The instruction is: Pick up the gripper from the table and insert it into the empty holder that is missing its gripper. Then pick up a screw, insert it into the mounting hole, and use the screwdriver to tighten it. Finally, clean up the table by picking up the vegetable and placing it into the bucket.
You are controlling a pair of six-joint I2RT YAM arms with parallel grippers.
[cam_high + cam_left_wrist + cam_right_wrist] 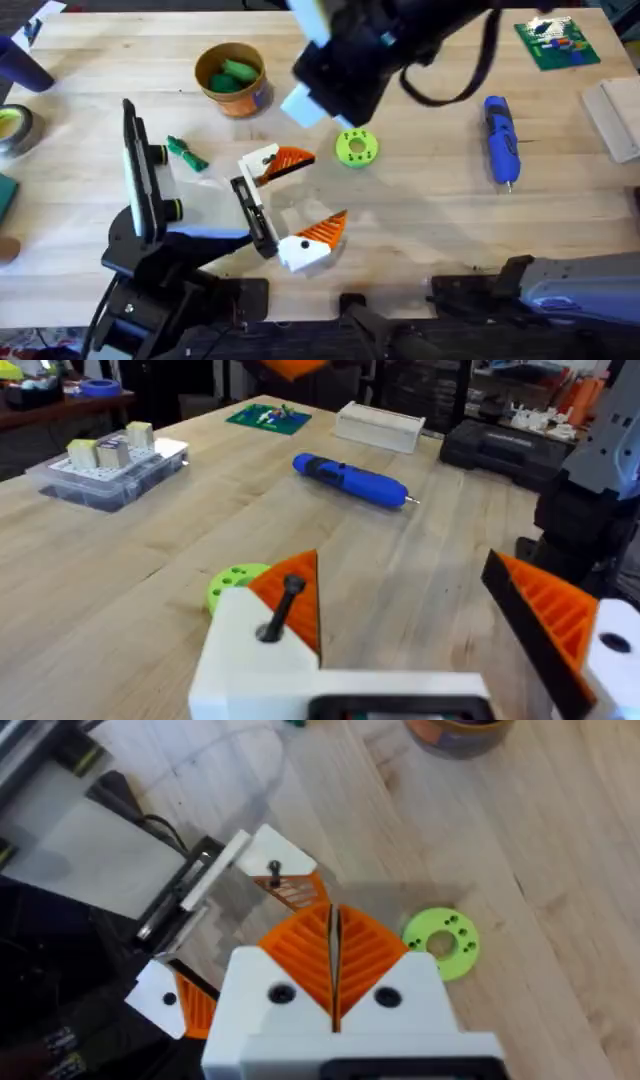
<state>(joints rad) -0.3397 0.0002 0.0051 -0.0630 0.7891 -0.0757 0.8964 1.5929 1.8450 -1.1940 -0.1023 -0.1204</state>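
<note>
Screwdriver (501, 139), blue and pen-shaped with a thin silver tip, lies on the desk (420, 230) well right of the lime-green disc (356, 148). A white-and-orange gripper (277, 162) with a dark screw standing in its white block sits on the black holder (254, 215). The right claw (334, 982) hovers above it, its orange ribbed pads pressed together, holding nothing. The slender dark-green vegetable (186, 153) lies below the bucket (233, 79). The left claw (430, 650) is open.

A workshop: wooden bench (420, 230), circuit board (557, 42) (green), parts box (108, 468).
</note>
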